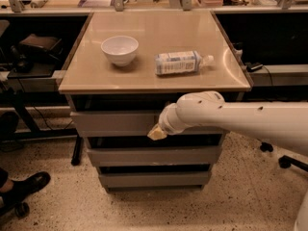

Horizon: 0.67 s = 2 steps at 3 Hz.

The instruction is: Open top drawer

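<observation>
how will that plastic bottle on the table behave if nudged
The plastic bottle lies on its side on the smooth tabletop, so it would probably roll toward the front or back edge. It looks small, likely light, so a jolt may shift it. The gripper is lower, at the top drawer front, away from it.
</observation>
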{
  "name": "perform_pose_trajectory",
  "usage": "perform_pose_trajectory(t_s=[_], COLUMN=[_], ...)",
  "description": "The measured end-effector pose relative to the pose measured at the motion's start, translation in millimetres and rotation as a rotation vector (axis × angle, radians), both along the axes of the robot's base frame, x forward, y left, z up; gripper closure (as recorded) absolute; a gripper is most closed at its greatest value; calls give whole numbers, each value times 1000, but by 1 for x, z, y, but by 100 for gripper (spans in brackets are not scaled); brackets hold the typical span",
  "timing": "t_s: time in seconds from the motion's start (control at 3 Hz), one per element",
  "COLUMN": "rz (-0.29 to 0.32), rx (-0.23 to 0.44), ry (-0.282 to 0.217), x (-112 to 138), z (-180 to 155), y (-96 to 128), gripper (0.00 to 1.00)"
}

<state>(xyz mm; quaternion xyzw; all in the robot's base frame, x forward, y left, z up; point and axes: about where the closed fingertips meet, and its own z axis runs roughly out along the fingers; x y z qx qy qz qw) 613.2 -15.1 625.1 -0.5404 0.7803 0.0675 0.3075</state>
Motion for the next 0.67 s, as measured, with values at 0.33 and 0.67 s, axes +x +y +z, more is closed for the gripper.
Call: perform_pose_trajectory(t_s=[0.33, 0.67], rz=[0, 0], rx=[0, 0], ry=[0, 0], x=[0, 0], z=[0, 8], y=[0, -1], gripper=[66, 89])
